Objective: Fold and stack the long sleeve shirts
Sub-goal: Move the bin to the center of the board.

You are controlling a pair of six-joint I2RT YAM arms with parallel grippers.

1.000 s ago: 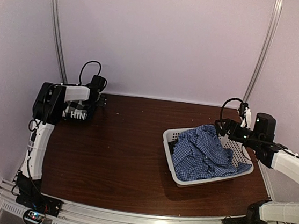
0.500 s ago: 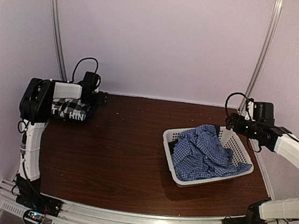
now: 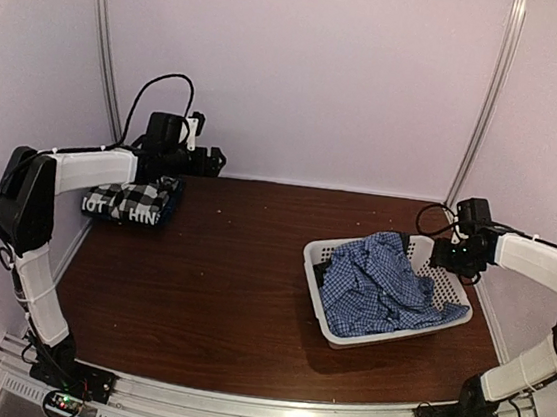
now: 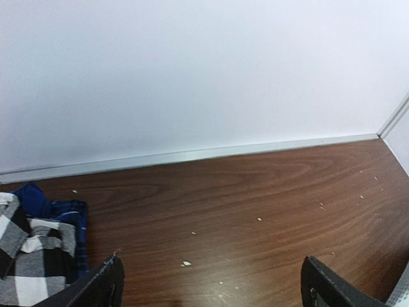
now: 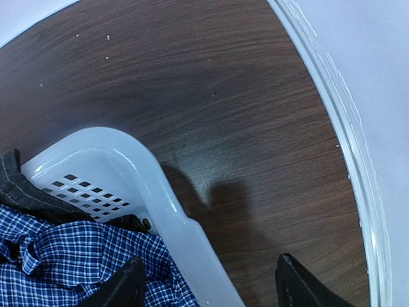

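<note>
White plastic basket [image 3: 315, 285], right side of table: blue fine-check shirt [image 3: 380, 286] heaped inside, dark charcoal cloth [image 5: 22, 185] beside it against basket's wall. Right gripper [image 5: 208, 288] over basket's right rim, jaws apart, empty; blue shirt just beside one finger. Plaid shirt [image 3: 141, 195] on navy lettered shirt [image 3: 129, 214], far left. Left gripper [image 3: 206, 161] just right of stack, jaws wide, empty.

The table [image 3: 230, 284] my arms are bolted to is dark brown wood, dotted with small pale specks [image 4: 186, 263]. A white perforated basket [image 3: 314, 278] sits directly on it. Well away to the basket's left, and a little farther from me, a folded navy shirt with white letters [image 3: 127, 214] lies flat on the wood.
</note>
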